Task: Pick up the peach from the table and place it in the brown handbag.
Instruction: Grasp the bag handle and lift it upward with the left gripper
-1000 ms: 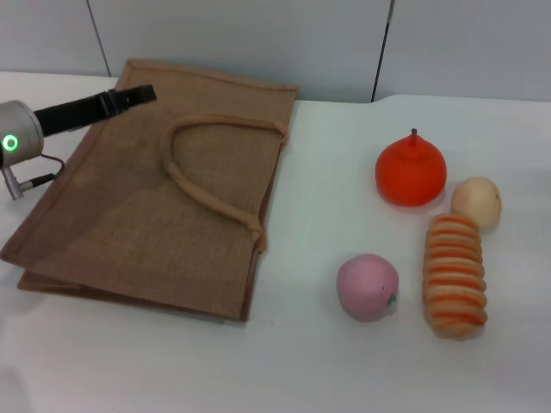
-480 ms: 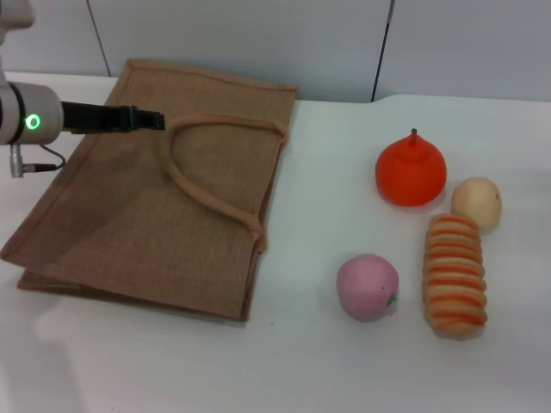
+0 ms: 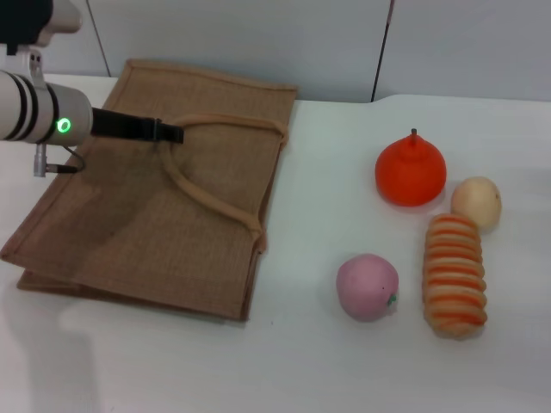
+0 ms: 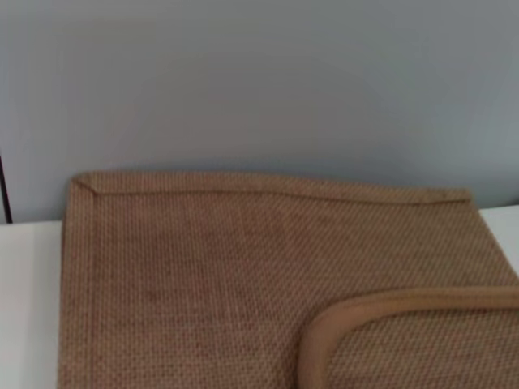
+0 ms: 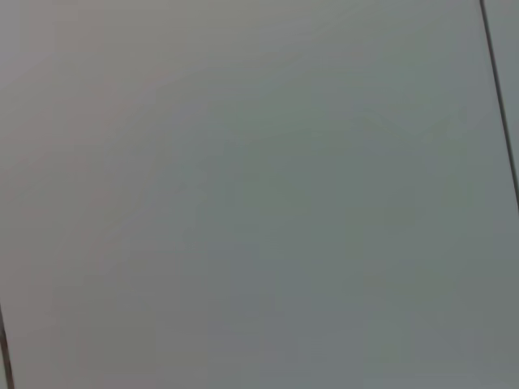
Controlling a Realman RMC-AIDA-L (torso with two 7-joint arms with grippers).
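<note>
Jute brown handbag [image 3: 146,215], left pincer [image 3: 172,134] at handle [image 3: 215,163]

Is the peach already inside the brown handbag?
No, the peach sits on the white table beside the striped bread roll, apart from the brown handbag, which lies flat.

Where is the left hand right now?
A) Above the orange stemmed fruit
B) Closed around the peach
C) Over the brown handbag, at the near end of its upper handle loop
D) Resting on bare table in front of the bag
C: in the head view the left hand reaches across the brown handbag to its handle, while the peach lies untouched on the table.
</note>
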